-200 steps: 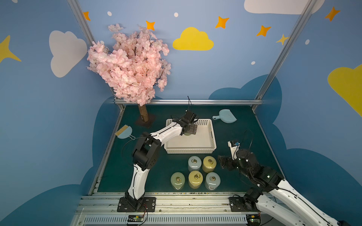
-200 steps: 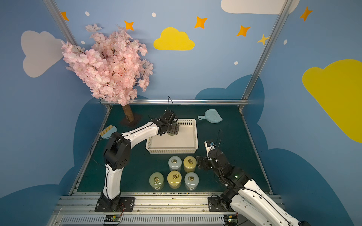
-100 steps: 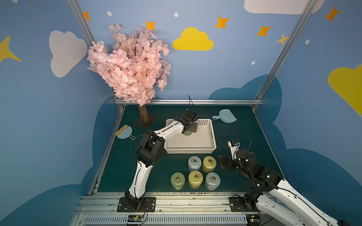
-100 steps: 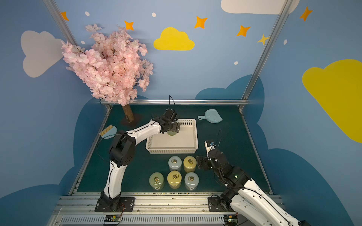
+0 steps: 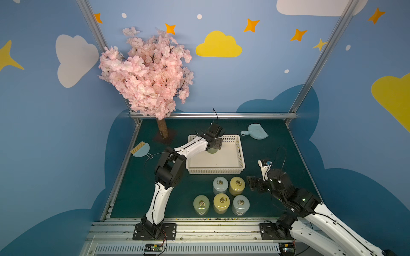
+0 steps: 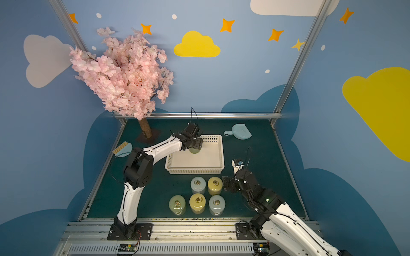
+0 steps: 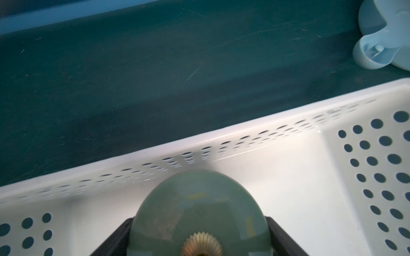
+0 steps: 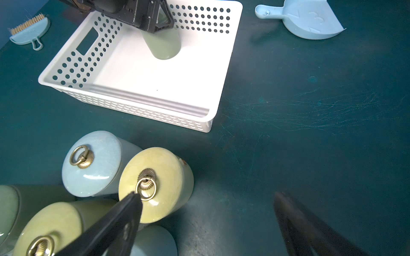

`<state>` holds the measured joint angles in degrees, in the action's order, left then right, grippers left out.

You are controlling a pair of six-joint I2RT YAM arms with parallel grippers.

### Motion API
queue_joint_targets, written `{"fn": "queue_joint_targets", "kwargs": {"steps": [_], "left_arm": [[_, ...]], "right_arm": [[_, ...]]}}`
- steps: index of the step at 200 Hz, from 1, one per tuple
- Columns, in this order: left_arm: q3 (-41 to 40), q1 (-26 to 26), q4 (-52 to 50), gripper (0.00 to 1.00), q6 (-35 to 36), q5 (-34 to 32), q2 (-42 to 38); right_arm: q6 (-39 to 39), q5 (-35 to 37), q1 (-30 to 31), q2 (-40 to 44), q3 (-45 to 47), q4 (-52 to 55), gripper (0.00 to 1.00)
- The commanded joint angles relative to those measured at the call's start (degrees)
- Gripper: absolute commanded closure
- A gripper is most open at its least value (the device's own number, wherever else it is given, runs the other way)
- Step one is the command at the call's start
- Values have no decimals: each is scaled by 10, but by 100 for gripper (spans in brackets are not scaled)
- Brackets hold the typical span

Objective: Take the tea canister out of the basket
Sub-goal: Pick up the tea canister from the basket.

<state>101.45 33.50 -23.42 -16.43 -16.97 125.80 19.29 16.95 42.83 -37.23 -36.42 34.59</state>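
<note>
A pale green tea canister (image 5: 212,151) (image 6: 194,151) stands in the white perforated basket (image 5: 216,170) (image 6: 195,170), near its far wall. My left gripper (image 5: 213,146) (image 6: 195,146) reaches down into the basket from the left and is shut on the canister's lid. In the left wrist view the black fingers (image 7: 124,230) press on both sides of the green lid (image 7: 199,206), which has a brass knob. The right wrist view shows the canister's body (image 8: 165,44) under that gripper. My right gripper (image 5: 251,185) (image 8: 207,195) is open and holds nothing, well above the mat beside the grouped canisters.
Several canisters (image 5: 220,198) in yellow, blue and green stand grouped on the green mat in front of the basket; the right gripper's finger (image 8: 124,212) hangs over a yellow one (image 8: 155,184). A blue dustpan (image 5: 256,132), a brush (image 5: 140,149) and a pink tree's trunk (image 5: 163,130) sit at the back.
My left gripper has closed from wide open onto the green canister's lid, with the arm reaching a little farther into the basket. The right arm has stayed still.
</note>
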Motion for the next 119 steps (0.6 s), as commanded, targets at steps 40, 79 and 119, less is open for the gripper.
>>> {"fn": "queue_joint_targets", "kwargs": {"steps": [40, 79, 119], "left_arm": [[-1, -1, -1, 46, 5, 13, -5], [-6, -1, 2, 50, 11, 5, -29], [-10, -2, -4, 53, 18, 7, -54]], "right_arm": [[4, 7, -3, 6, -15, 5, 2], [5, 7, -3, 11, -15, 9, 2], [7, 9, -3, 17, -18, 17, 2]]}}
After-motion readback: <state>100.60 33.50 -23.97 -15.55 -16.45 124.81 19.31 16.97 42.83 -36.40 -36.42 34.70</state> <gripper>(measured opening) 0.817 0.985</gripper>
